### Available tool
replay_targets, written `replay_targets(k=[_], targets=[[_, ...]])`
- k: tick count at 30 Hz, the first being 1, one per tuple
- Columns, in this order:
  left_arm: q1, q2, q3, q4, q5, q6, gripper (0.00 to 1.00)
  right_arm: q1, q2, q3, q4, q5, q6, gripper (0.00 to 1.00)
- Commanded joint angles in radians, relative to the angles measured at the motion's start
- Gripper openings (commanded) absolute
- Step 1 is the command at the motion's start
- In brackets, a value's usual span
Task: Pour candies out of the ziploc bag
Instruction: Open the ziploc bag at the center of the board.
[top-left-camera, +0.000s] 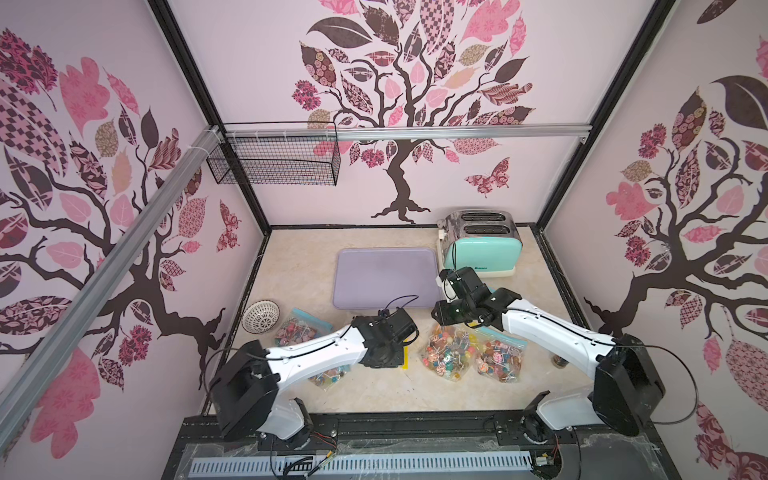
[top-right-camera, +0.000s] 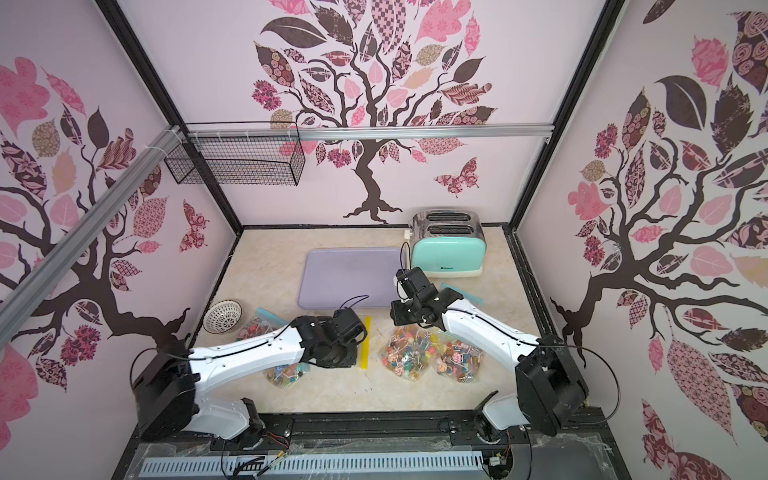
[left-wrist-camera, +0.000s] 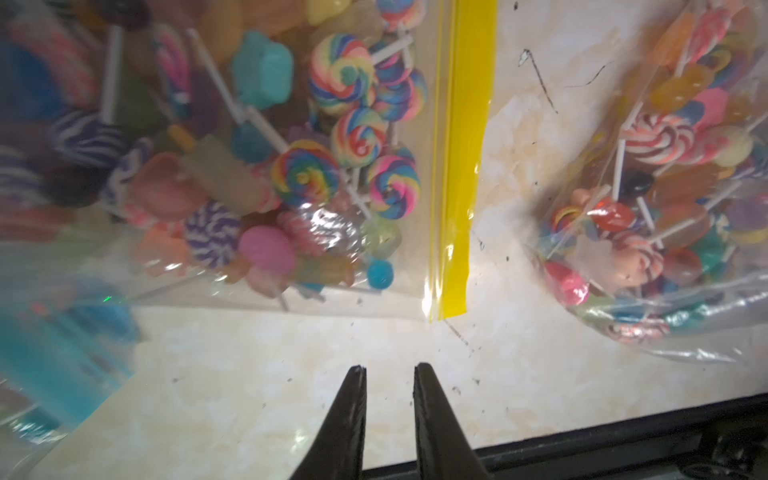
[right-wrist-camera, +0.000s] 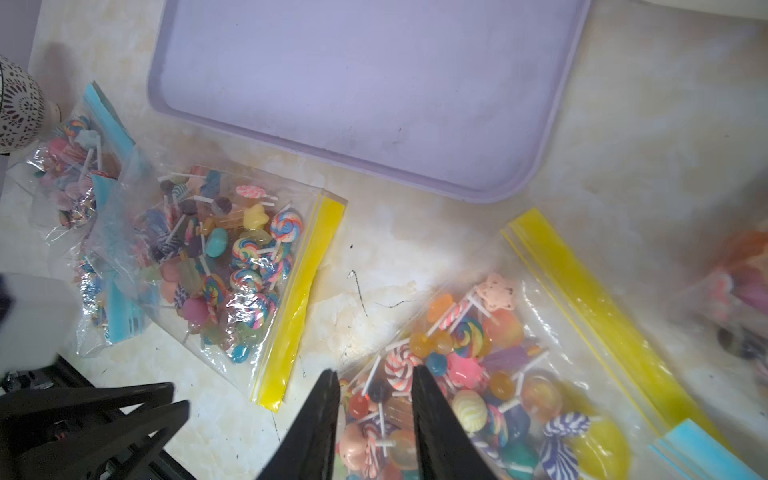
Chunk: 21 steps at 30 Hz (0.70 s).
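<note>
Over counter (left-wrist-camera: 232, 374), left hand (left-wrist-camera: 390, 368), right hand (right-wrist-camera: 375, 370): slightly open, empty.

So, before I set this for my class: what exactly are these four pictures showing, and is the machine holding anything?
This is a robot: two white arms, each ending in a two-fingered pincer. Two pictures look down on the whole booth from overhead; the other two come from cameras on the arms' wrists. On the table lie several clear zip bags full of candies, a purple tray, a patterned bowl and a mint toaster. The left gripper and the right gripper both have their fingers apart and hold nothing. The right one hovers over a yellow-sealed bag. The tray has no candies on it.
</note>
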Motion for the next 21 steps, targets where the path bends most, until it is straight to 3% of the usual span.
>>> replay_targets(k=[1,11,21], targets=[[-0.012,0.103,0.086,0.060,0.001,-0.011,0.25,-0.010,-0.045,-0.026,-0.022,0.046,-0.001,0.36],[-0.015,0.290,0.221,-0.031,-0.128,-0.030,0.36,-0.014,-0.074,-0.076,-0.006,0.044,-0.017,0.41],[-0.009,0.360,0.268,-0.053,-0.185,-0.013,0.35,-0.015,-0.053,-0.086,0.002,0.026,-0.026,0.41]])
